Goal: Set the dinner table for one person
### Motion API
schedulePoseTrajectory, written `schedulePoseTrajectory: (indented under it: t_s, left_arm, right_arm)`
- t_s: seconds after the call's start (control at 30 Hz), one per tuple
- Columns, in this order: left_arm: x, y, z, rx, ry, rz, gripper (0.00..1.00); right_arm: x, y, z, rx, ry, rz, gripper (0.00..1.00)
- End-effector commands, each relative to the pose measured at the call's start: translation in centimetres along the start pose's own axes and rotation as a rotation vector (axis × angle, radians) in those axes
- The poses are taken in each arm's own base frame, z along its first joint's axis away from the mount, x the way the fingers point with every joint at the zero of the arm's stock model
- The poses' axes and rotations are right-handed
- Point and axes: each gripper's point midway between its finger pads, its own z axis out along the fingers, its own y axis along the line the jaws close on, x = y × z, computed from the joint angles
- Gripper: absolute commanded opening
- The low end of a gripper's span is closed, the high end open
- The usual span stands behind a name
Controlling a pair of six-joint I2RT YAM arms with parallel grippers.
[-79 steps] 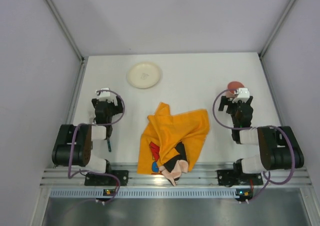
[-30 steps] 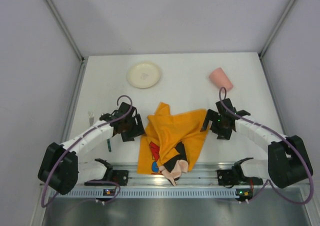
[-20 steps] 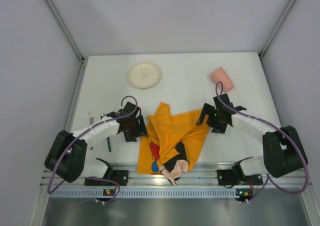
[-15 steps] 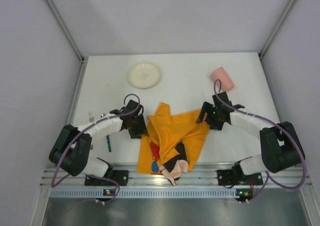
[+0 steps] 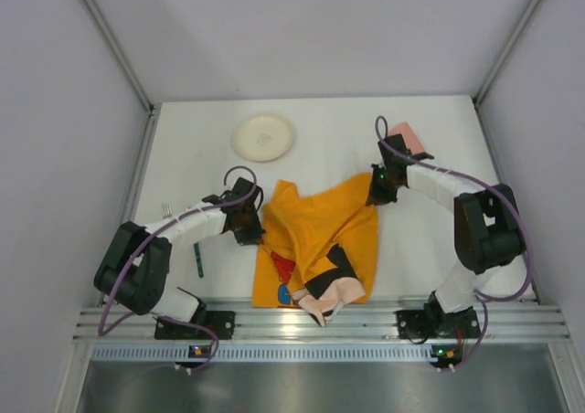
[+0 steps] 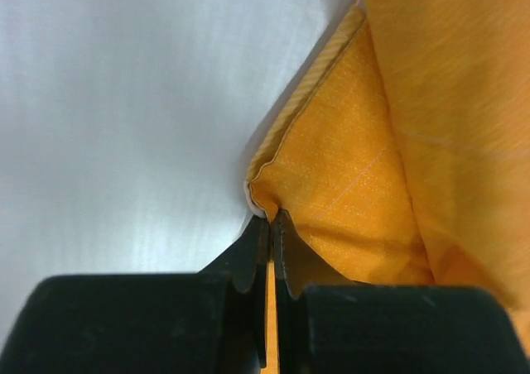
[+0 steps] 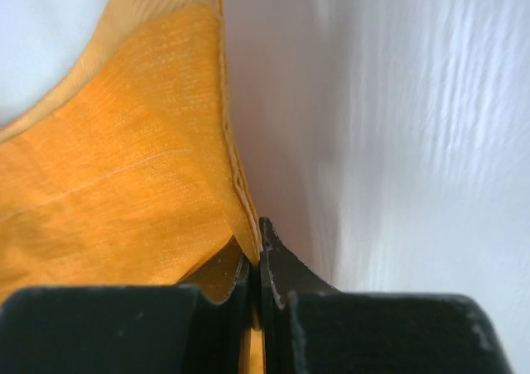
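Left pincer (image 6: 269,225) is clamped tight on the hemmed left edge of the orange woven cloth mat (image 5: 320,235), and the right pincer (image 7: 258,229) is clamped on the mat's far right corner, with the rumpled fabric spread between them. Beneath lies the surface (image 5: 334,134), flat, matte white and rectangular, its long axis seemingly left to right. A round cream plate (image 5: 263,137) sits at the back, slightly left of centre. A pink cup (image 5: 410,139) lies far right, just beyond the right arm.

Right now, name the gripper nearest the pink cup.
The right gripper, pinching the orange cloth just beside the pink cup; the left gripper holds the opposite edge.
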Motion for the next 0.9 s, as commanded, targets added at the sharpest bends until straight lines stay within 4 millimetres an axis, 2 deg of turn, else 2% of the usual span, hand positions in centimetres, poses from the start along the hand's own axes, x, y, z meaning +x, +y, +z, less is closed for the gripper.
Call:
schedulePoseTrajectory:
  t_s: [0.0, 0.07, 0.1, 0.2, 0.33, 0.47, 0.57, 0.6, 0.7, 0.83, 0.87]
  left_arm:
    - [-3.2, 3.5, -2.2, -0.140, -0.115, -0.061, 0.00]
    - [-4.0, 4.8, -3.3, -0.167, -0.145, -0.088, 0.00]
    - [-4.7, 5.8, -3.7, -0.176, -0.159, -0.119, 0.00]
    - [-6.0, 7.6, -4.8, -0.197, -0.180, -0.149, 0.00]
    - [-7.1, 8.5, -5.4, -0.207, -0.197, -0.146, 0.00]
    - [-8.3, 9.0, -6.0, -0.249, -0.219, -0.094, 0.00]
    - [-9.7, 9.5, -6.7, -0.304, -0.233, -0.054, 0.00]
    - [-9.6, 9.8, -6.5, -0.326, -0.216, -0.044, 0.00]
    - [-10.4, 9.7, -6.5, -0.341, -0.222, -0.023, 0.00]
    - [-11.5, 9.5, -6.2, -0.350, -0.224, -0.012, 0.00]
    - [-11.4, 9.5, -6.1, -0.356, -0.208, -0.012, 0.01]
  right_arm:
    - [-6.7, -1.1, -2.5, 0.123, -0.113, -0.067, 0.00]
    - [-8.3, -2.8, -2.2, 0.200, -0.107, -0.078, 0.00]
    - [-10.2, -2.2, -3.0, 0.200, -0.143, -0.089, 0.00]
    - [-11.9, -3.5, -2.8, 0.273, -0.116, -0.085, 0.00]
    - [-11.3, -4.0, -1.6, 0.266, -0.073, -0.043, 0.00]
    - [-9.0, -5.4, -0.5, 0.309, -0.016, -0.023, 0.00]
    - [-8.1, -6.1, 0.1, 0.326, 0.013, -0.032, 0.00]
    - [-7.9, -6.1, 0.3, 0.321, 0.022, -0.038, 0.00]
    - [-7.8, -5.8, 0.5, 0.304, 0.035, -0.045, 0.00]
    - [-8.5, -5.8, -0.1, 0.315, 0.003, -0.029, 0.01]
    - [-9.2, -5.4, -0.2, 0.307, -0.015, -0.033, 0.04]
